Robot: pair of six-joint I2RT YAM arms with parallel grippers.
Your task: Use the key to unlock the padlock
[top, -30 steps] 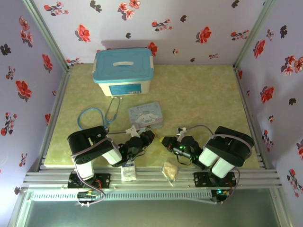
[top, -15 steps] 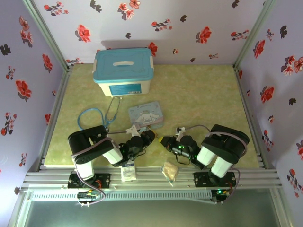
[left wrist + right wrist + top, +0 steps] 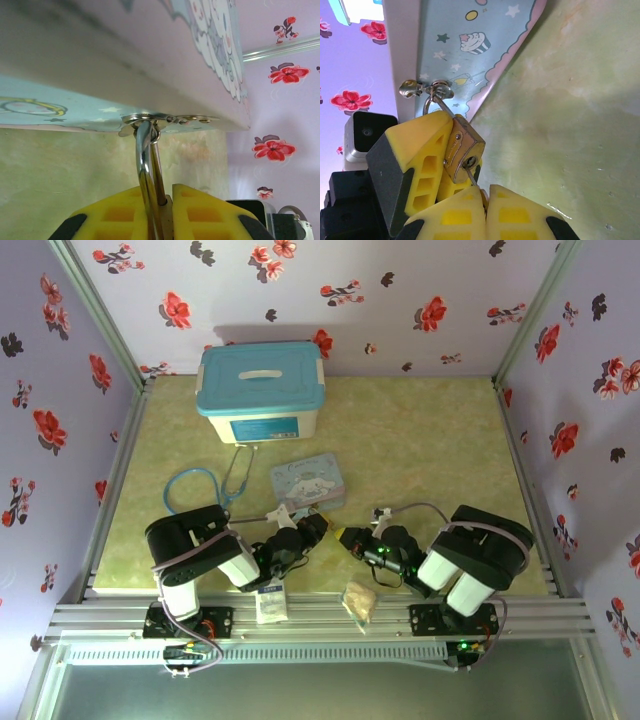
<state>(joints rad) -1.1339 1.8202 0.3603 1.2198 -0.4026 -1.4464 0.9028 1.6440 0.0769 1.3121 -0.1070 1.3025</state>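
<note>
- Against the top view of half a second earlier, a slight shift is noted at the elbow of the right arm (image 3: 470, 565). The left arm (image 3: 195, 545) is unchanged.
- Both tools are kept together at the near edge of the pale blue tin (image 3: 308, 483) on the bench (image 3: 430, 440).
- The left tool (image 3: 162, 202) is clamped narrowly on the padlock (image 3: 462, 150), with its yellow pads pressed against the brass body.
- The shackle (image 3: 145, 155) is passed through the hasp (image 3: 427, 90) on the tin's side.
- The right tool (image 3: 482, 212) is closed on the key (image 3: 471, 176), whose thin shaft is set at the keyhole.
- The key's head is hidden between the pads.
- In the left wrist view, the padlock body is covered by the pads.
- Whether the shackle is released cannot be told.
</note>
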